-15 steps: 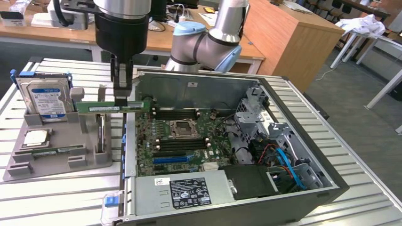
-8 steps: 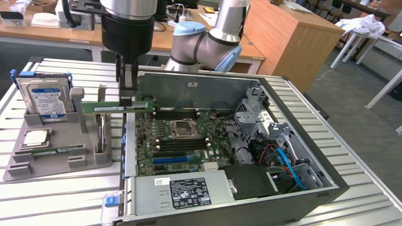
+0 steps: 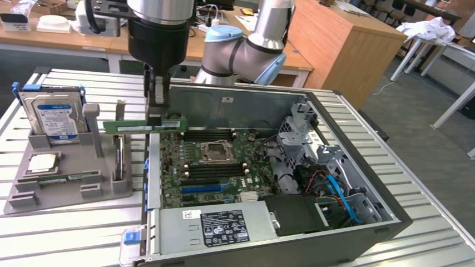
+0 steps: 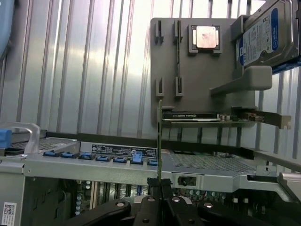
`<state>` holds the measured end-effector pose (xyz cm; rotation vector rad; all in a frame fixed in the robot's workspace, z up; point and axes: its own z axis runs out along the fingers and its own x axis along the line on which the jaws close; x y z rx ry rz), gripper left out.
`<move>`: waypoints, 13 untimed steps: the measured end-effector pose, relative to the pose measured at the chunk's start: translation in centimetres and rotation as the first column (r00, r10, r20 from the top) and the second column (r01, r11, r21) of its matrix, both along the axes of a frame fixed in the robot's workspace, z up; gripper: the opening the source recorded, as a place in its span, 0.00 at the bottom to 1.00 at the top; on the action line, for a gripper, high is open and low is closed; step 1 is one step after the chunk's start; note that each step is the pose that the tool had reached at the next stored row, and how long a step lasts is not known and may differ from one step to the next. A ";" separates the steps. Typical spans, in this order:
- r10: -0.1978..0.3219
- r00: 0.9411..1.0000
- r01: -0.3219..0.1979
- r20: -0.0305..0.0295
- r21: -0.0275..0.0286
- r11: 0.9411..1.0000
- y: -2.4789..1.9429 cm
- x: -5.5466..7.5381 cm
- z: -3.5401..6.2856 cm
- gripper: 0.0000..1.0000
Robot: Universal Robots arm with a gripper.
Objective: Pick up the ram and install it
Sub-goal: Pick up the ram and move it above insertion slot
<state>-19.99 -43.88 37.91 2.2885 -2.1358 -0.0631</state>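
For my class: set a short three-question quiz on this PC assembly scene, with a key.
1. True or false: the tool is shut on the ram, which is held up clear of the motherboard slots.
2. Multiple choice: where is the hard drive? A) standing upright in the grey holder; B) lying inside the computer case; C) on the floor.
3. Short answer: what small square silver part lies flat in the grey holder, in front of the hard drive in the exterior view?

Key: 1 true. 2 A. 3 the CPU chip.
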 end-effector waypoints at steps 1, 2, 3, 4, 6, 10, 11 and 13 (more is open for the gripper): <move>0.000 1.000 0.000 0.000 0.000 1.000 0.00 0.1 0.00 0.12; 0.000 1.000 0.000 0.000 0.000 1.000 0.00 0.2 0.00 0.12; 0.000 1.000 0.000 0.000 0.000 1.000 0.00 0.3 0.00 0.12; 0.000 1.000 0.000 0.000 0.000 1.000 0.00 0.4 0.00 0.12; 0.000 1.000 0.000 0.000 0.000 1.000 0.00 0.7 0.00 0.12; 0.000 1.000 0.000 0.000 0.000 1.000 0.00 1.1 0.00 0.12; 0.000 1.000 0.000 0.000 0.000 1.000 0.00 1.2 0.00 0.12; 0.000 1.000 0.000 0.000 0.000 1.000 0.00 1.4 0.00 0.12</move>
